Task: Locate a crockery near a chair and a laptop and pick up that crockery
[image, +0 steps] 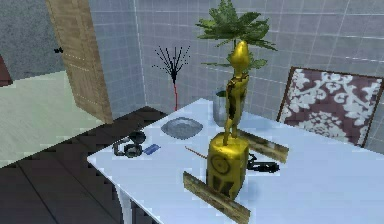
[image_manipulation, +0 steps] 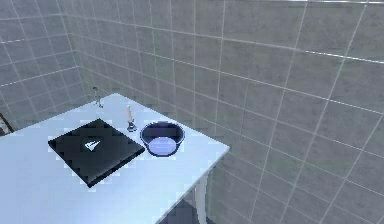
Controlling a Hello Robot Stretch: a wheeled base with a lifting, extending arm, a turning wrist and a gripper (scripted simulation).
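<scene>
In the arm side view a round bowl [image_manipulation: 162, 138] with a dark rim and a pale inside stands on a white table [image_manipulation: 40, 190] near its far edge. A closed black laptop [image_manipulation: 97, 150] lies just left of the bowl. In the forward view a shallow grey dish [image: 182, 127] sits at the far corner of a white table [image: 320, 190]. A chair [image: 330, 100] with a patterned back stands behind that table at the right.
A tall golden statue [image: 230, 140] stands mid-table before a potted plant [image: 238, 30]. A dark headphone-like object [image: 128, 148] and dark cables [image: 262, 165] lie nearby. A red vase of twigs [image: 173, 70] and a wooden door [image: 80, 55] stand beyond. Two small items [image_manipulation: 131, 124] [image_manipulation: 97, 97] stand behind the laptop.
</scene>
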